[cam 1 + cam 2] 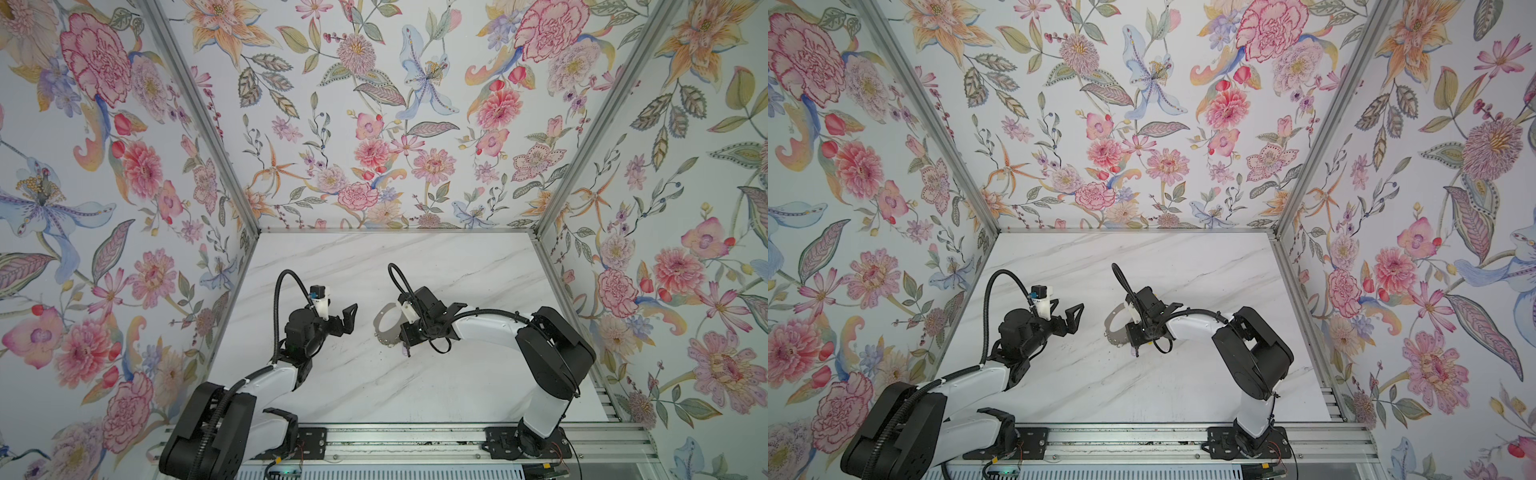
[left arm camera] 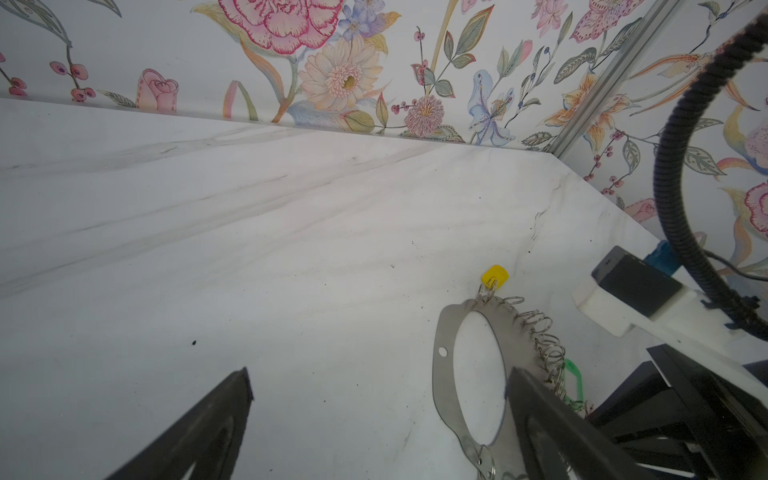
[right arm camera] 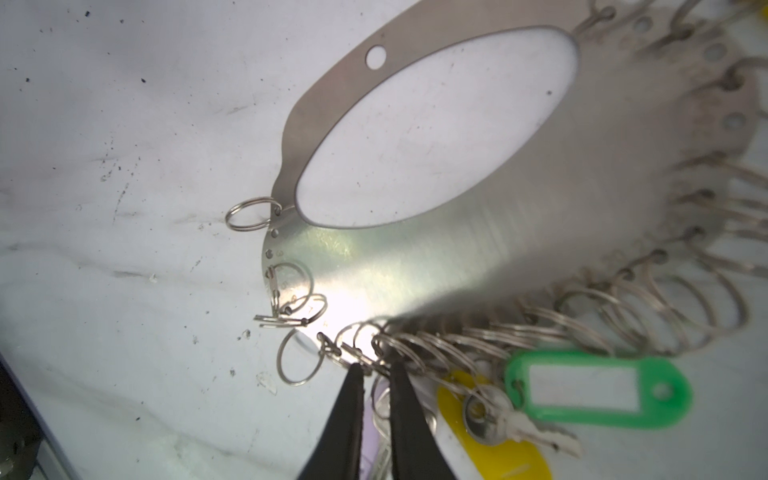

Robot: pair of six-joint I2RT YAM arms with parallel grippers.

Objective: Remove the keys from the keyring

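Observation:
The keyring (image 3: 415, 270), a flat grey plate with a large oval hole and a fringe of silver wire rings, lies on the marble table in both top views (image 1: 382, 324) (image 1: 1113, 328). My right gripper (image 3: 376, 365) (image 1: 408, 353) is at its fringed edge. The jaws are nearly together on a key with a lilac tag (image 3: 372, 440) and its wire ring. Beside it hang keys with a green tag (image 3: 598, 388) and a yellow tag (image 3: 490, 453). Another yellow tag (image 2: 494, 276) sits at the plate's far end. My left gripper (image 2: 379, 372) (image 1: 350, 319) stands wide open and holds nothing, just left of the keyring.
Flowered walls (image 1: 374, 124) close in the table at the back and on both sides. An aluminium rail (image 1: 395, 436) carrying both arm bases runs along the front. The right arm's black cable (image 2: 673, 199) loops up over the keyring.

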